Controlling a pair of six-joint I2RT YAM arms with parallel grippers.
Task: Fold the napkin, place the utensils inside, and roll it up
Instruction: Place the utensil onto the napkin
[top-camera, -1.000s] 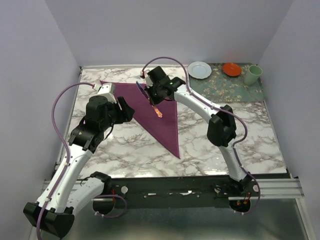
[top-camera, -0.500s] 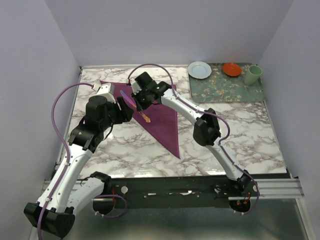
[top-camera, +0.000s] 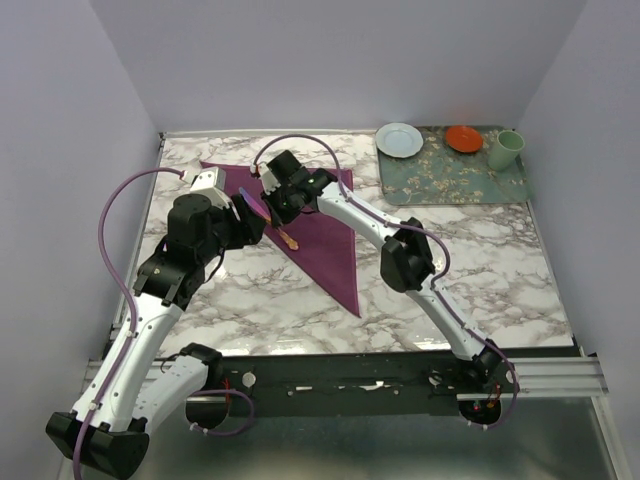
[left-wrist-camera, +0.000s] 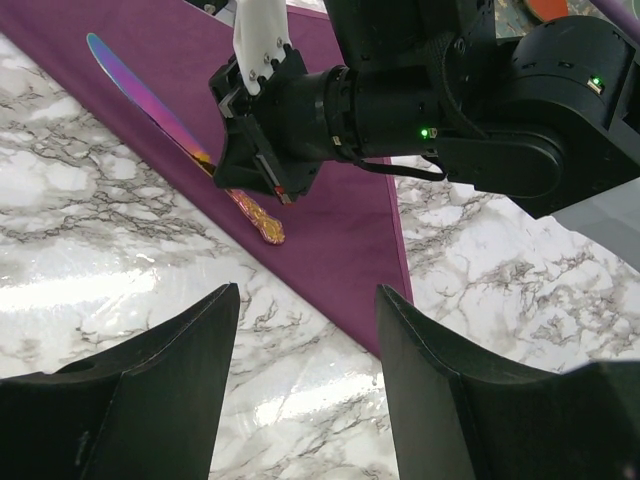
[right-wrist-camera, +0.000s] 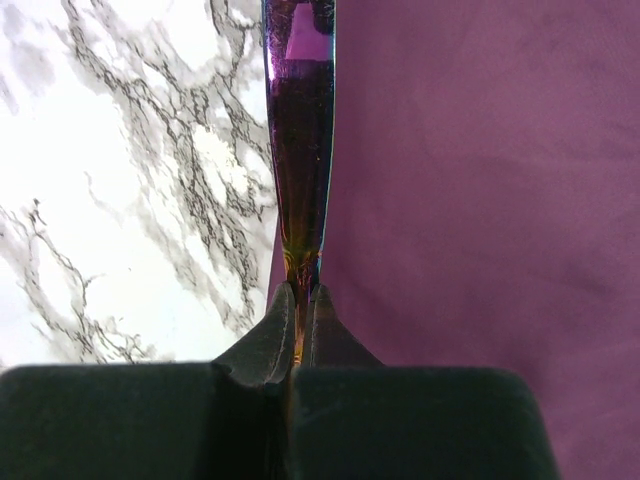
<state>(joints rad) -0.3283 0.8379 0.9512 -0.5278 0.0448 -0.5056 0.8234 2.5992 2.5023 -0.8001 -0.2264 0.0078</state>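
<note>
The plum napkin (top-camera: 325, 230) lies folded in a triangle on the marble table; it also shows in the left wrist view (left-wrist-camera: 335, 230) and the right wrist view (right-wrist-camera: 470, 200). My right gripper (top-camera: 273, 210) is shut on the knife (top-camera: 289, 239) where blade meets handle and holds it along the napkin's left slanted edge. In the right wrist view the fingertips (right-wrist-camera: 283, 318) pinch the knife (right-wrist-camera: 298, 150), its blade over the cloth's edge. The left wrist view shows the knife's blade (left-wrist-camera: 140, 85) and the right gripper (left-wrist-camera: 245, 178). My left gripper (top-camera: 250, 215) is open and empty just left of the napkin (left-wrist-camera: 305, 400).
A green floral mat (top-camera: 450, 178) lies at the back right with a white plate (top-camera: 399, 139), an orange bowl (top-camera: 463, 138) and a green cup (top-camera: 506, 149). Marble table (top-camera: 480, 270) stretches right of the napkin. Walls close in on three sides.
My right gripper has carried the knife leftward from the napkin's middle to its left edge, close to the left gripper. The left arm has barely moved.
</note>
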